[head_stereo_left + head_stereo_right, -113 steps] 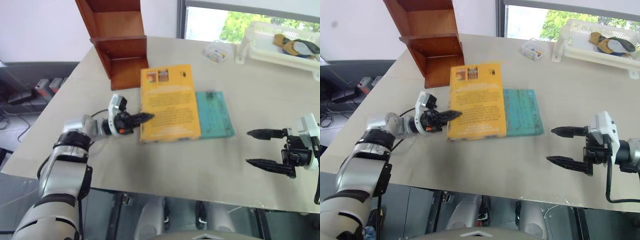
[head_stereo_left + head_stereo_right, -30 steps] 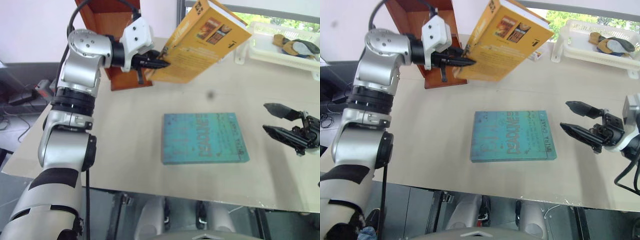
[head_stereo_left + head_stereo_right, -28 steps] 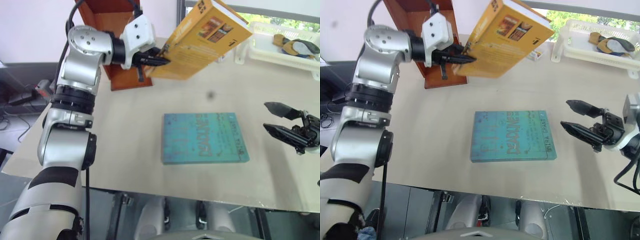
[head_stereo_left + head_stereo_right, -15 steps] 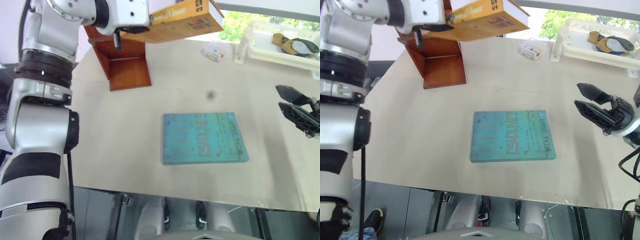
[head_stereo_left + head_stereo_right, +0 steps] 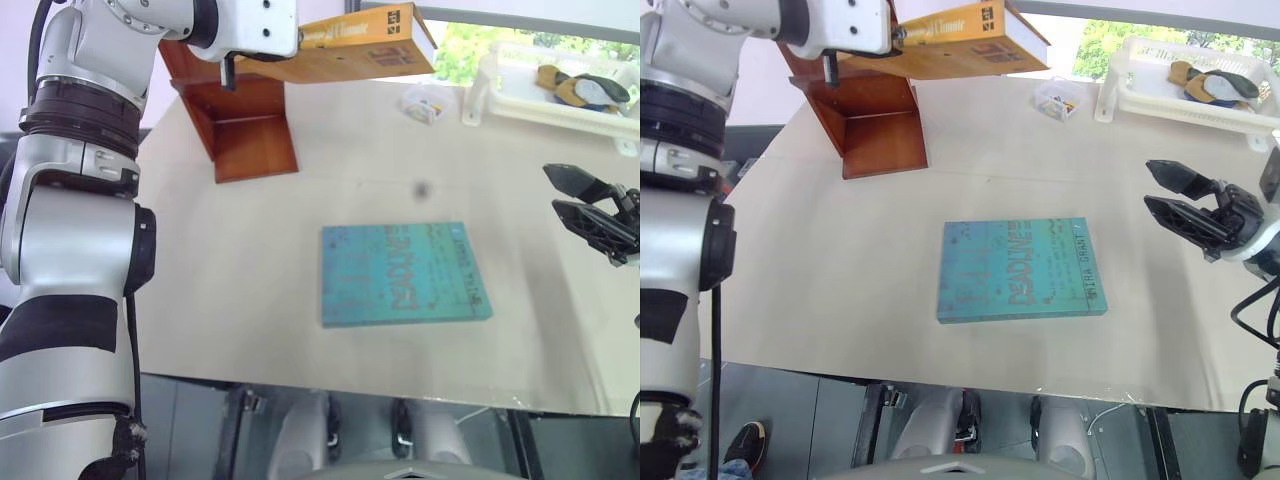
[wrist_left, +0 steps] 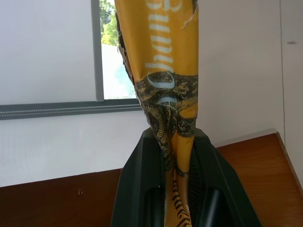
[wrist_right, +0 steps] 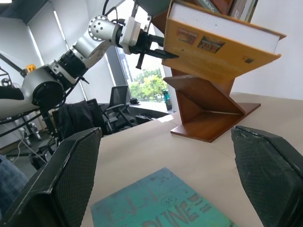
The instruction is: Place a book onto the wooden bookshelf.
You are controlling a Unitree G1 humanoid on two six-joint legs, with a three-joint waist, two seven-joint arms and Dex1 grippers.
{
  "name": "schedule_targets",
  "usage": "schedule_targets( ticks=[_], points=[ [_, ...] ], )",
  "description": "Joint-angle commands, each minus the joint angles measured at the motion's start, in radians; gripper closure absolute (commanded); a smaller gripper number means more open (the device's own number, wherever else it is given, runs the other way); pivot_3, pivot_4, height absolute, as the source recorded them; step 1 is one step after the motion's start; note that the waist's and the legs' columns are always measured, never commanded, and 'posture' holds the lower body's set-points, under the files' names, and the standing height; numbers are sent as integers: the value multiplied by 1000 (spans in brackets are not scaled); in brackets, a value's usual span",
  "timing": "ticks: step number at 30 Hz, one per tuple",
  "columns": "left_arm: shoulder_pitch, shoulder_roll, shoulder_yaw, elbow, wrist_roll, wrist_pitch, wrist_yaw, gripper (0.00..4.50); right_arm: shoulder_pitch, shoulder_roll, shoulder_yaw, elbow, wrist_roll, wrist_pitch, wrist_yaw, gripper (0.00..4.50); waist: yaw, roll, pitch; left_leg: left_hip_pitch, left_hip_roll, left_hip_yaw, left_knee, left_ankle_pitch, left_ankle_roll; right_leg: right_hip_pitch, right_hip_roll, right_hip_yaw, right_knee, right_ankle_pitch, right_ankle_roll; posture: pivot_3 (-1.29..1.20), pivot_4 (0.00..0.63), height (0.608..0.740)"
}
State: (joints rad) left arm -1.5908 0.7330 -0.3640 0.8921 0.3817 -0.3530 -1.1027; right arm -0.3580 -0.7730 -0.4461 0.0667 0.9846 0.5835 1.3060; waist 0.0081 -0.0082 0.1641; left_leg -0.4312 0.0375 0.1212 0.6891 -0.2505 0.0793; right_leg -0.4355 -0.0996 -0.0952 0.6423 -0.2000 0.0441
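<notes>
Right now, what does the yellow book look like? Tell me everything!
The book is a thick yellow-orange paperback with white page edges and small picture squares on its cover. The left gripper pinches one edge, holding it almost flat in the air above the table, beside the wooden bookshelf. Nothing else touches it.

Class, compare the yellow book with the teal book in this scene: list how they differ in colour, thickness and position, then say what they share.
Colour: the yellow book is yellow-orange; the teal book is blue-green.
Thickness: the yellow book looks thicker than the teal book.
Position: the yellow book is held in the air by the left tool, near the bookshelf; the teal book lies flat on the table, untouched.
Shared: both are closed, with printed covers.
</notes>
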Motion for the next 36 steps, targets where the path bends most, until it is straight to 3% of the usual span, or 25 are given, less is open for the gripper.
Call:
schedule_targets(
  ticks=[1,14,23,36],
  points=[
    [-53,1,46,2,1,-22,98,4384,-6,-19,-29,-8,2,-8,14,0,6,0,0,0,0,0,0,0,0,0,0,0,0,0,0,0,150,712],
    [20,-74,70,-34,-91,18,-11,4384,17,-16,-47,-26,-10,-16,7,0,3,-1,0,-1,-1,1,0,0,0,-1,0,0,0,0,0,0,150,712],
    [-53,-39,36,9,63,2,181,4384,19,-23,-57,-19,-15,-26,9,0,5,-1,1,-1,-1,1,0,0,0,-1,0,1,0,0,0,0,150,712],
    [-94,37,-49,111,244,86,247,4384,6,-9,-49,-8,-32,-39,14,0,-2,-1,1,-1,0,3,-1,0,0,-3,0,2,0,0,0,0,150,712]
  ],
)
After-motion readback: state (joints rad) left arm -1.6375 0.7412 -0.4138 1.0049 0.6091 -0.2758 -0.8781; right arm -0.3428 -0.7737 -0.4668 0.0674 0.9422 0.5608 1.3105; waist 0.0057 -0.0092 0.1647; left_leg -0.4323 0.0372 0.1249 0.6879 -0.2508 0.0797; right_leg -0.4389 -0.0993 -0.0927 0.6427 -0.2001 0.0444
